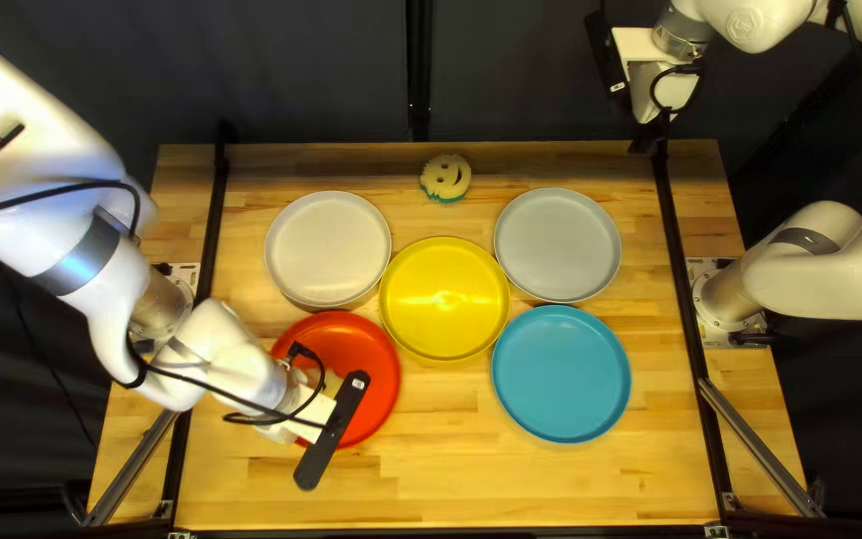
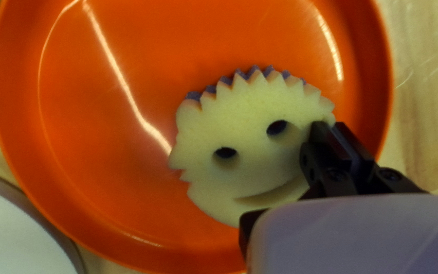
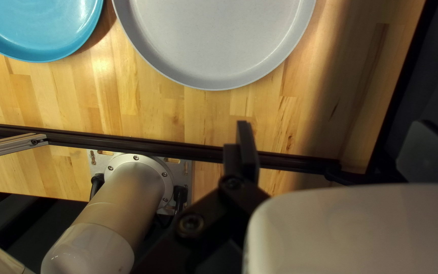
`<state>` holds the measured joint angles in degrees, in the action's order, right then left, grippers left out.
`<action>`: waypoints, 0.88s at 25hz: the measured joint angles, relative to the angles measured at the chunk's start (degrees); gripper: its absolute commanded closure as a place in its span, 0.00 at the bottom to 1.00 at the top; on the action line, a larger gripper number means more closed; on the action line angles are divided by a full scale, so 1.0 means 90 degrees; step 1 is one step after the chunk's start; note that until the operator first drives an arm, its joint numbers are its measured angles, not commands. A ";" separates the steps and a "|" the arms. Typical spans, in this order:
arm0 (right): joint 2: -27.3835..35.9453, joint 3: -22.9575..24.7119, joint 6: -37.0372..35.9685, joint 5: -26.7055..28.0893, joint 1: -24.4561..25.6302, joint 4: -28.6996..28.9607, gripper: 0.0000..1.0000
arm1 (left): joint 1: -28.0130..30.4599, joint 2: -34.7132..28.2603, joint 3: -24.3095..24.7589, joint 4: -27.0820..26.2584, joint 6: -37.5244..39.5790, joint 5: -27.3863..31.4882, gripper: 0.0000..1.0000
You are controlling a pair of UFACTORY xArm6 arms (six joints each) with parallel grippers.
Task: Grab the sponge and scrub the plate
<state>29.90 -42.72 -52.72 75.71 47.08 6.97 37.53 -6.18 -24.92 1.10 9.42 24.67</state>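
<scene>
My left gripper (image 1: 313, 411) hangs low over the red plate (image 1: 369, 364) in the top left view, its fingertips hidden there. In the left wrist view my left gripper (image 2: 286, 175) is shut on a yellow smiling-face sponge (image 2: 249, 119), one finger at each side of its mouth end. The sponge lies face up, low over or on the orange-red plate (image 2: 92, 203); whether it touches cannot be told. My right gripper (image 1: 648, 130) is up by the table's far edge. With nothing between its fingers, the right gripper (image 3: 338, 147) stands open in the right wrist view.
A second smiling sponge (image 1: 446, 178) lies near the far edge. A white plate (image 1: 327, 250), yellow plate (image 1: 444, 299), grey plate (image 1: 558, 245) and blue plate (image 1: 561, 374) stand on the table. Dark rails (image 1: 678, 269) run along both sides.
</scene>
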 measured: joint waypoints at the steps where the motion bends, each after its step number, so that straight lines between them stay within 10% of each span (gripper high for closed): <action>1: 0.0000 0.0000 0.0000 0.0000 0.0000 0.0000 0.00 | -0.0046 -0.0047 0.0055 -0.0010 -0.0047 -0.0004 1.00; 22: 0.0000 0.0000 0.0000 0.0000 0.0000 0.0000 0.00 | -0.1128 -0.0399 0.0311 -0.0037 -0.1080 0.0254 1.00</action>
<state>29.90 -42.72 -52.72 75.71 47.08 6.97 27.37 -9.77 -22.11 0.77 -0.30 26.96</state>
